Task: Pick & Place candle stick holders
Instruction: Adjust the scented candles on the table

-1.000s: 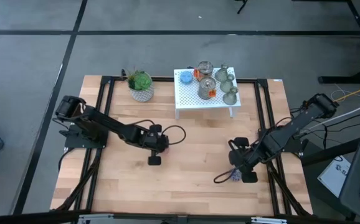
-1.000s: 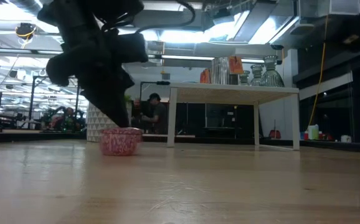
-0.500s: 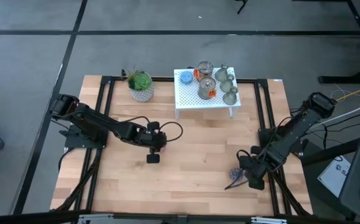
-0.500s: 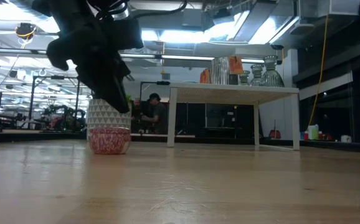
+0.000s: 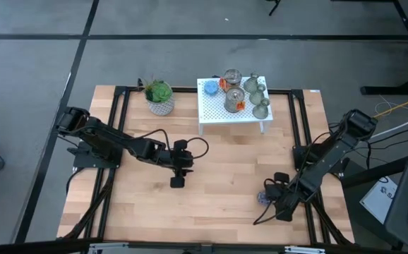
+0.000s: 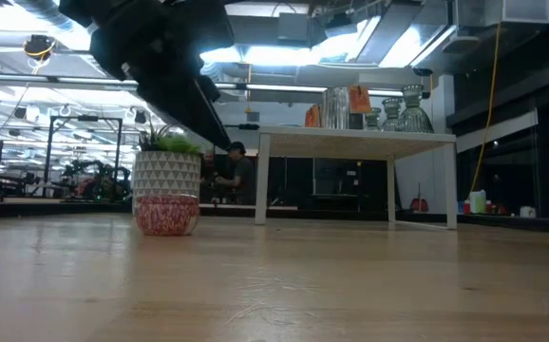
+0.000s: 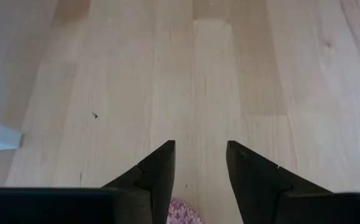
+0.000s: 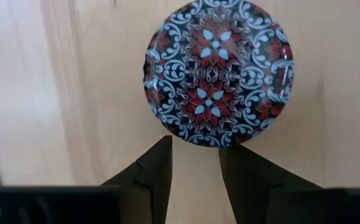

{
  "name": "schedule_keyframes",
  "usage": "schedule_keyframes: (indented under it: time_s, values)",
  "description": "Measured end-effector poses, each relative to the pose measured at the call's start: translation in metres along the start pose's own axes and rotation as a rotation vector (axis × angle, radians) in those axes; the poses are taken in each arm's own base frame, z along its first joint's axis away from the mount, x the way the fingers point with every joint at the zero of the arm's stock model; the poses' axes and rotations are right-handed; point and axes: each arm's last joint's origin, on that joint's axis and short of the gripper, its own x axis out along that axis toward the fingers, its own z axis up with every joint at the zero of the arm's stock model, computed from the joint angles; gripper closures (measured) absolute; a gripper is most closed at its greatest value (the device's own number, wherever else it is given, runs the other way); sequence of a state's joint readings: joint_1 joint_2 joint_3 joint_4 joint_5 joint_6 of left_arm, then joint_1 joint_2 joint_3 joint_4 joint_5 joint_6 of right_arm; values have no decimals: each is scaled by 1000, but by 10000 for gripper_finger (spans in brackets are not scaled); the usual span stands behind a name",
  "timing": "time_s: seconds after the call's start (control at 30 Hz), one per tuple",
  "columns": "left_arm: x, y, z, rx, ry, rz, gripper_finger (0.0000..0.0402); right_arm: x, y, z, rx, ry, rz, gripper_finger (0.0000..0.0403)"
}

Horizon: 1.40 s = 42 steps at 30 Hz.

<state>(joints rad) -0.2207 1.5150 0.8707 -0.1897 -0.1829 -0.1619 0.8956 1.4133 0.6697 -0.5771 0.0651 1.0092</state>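
Observation:
The olive-grey candle stick holders (image 5: 260, 99) stand on their bases on a small white table (image 5: 211, 113) at the far side, also seen in the low view (image 6: 403, 109). My left gripper (image 5: 183, 164) hangs open above a pink patterned round piece (image 6: 167, 214), which rests on the wood. The same pink piece (image 7: 183, 213) shows low between the fingers in the left wrist view. My right gripper (image 8: 194, 146) is open and points steeply down. Its fingertips stand just short of a round disc with a dark red-and-white pattern (image 8: 217, 71), which lies flat at the near right (image 5: 265, 198).
A potted plant (image 5: 160, 99) stands at the far left of the small table. That table also carries jars and a blue disc (image 5: 210, 87). Black frame rails (image 5: 116, 141) run along both table sides. Bare wood lies between the two arms. A person (image 6: 235, 166) sits far behind.
My left gripper has opened, let go of the pink piece and risen, tipping more level. The piece slid a little toward the table's left, then stayed on the wood. My right gripper has sunk toward the near edge over the patterned disc, rolling as it went; the disc has kept still.

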Motion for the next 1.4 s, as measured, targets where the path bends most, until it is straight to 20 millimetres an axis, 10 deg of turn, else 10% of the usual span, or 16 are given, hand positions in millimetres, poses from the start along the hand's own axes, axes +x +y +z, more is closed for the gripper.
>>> schedule_keyframes:
  time_s: [0.8, 1.4]
  values:
    - [32, -32, 0, 85, -100, -142, 263, 59, -27, 136, -253, -486, 17, 268]
    - [41, -61, -9, 125, -125, -225, 265, 59, -30, 228, -421, -610, -45, 268]
